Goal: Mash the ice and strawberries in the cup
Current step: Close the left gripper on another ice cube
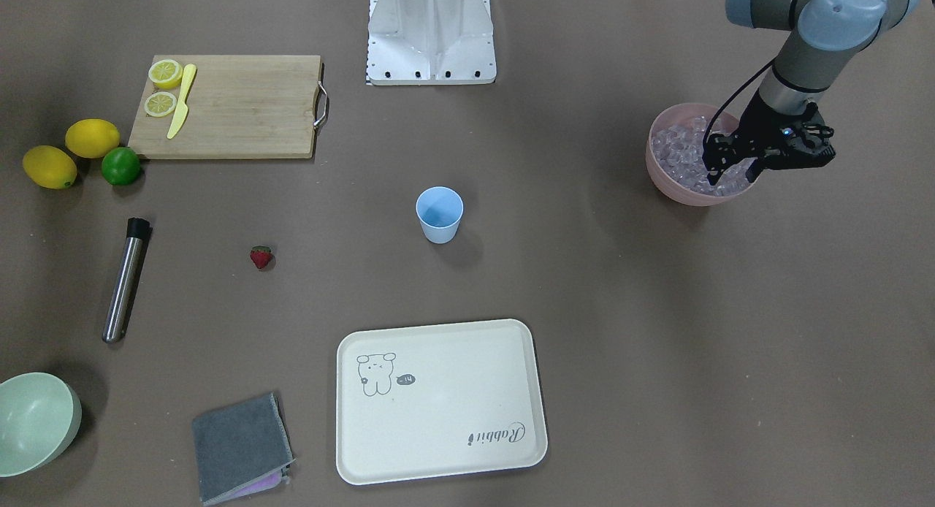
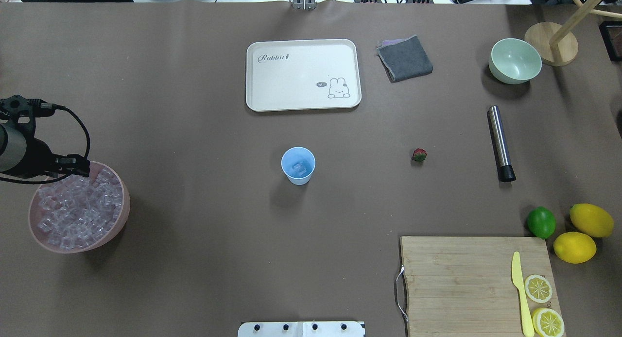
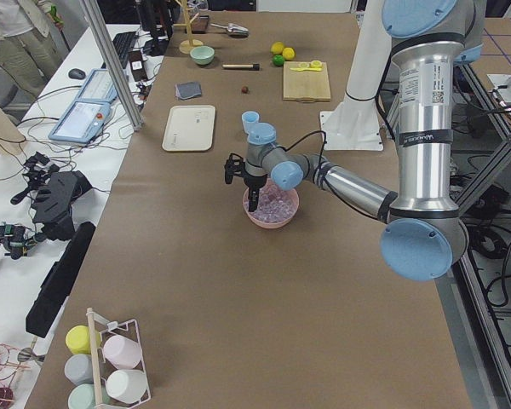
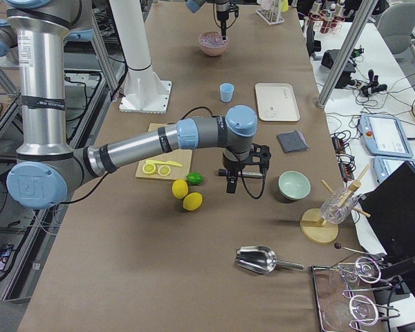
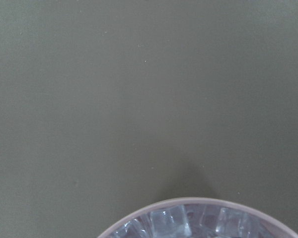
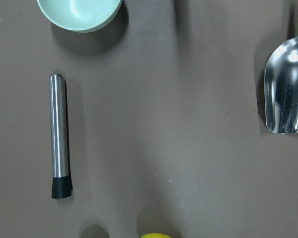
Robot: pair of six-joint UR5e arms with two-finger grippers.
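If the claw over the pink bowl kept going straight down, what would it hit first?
Most likely the ice heaped in the pink bowl: the left gripper points down into it. Whether its tips touch the ice yet is unclear.

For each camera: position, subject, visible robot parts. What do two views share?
Front: across table, facing robot; left gripper at pink bowl.
Overhead: behind robot, above cup; left arm.
Left side: table end; left arm near.
Right side: other end; right arm near.
Left wrist: above ice; no robot.
Right wrist: above pestle; no robot.
Front and overhead share the strawberry.
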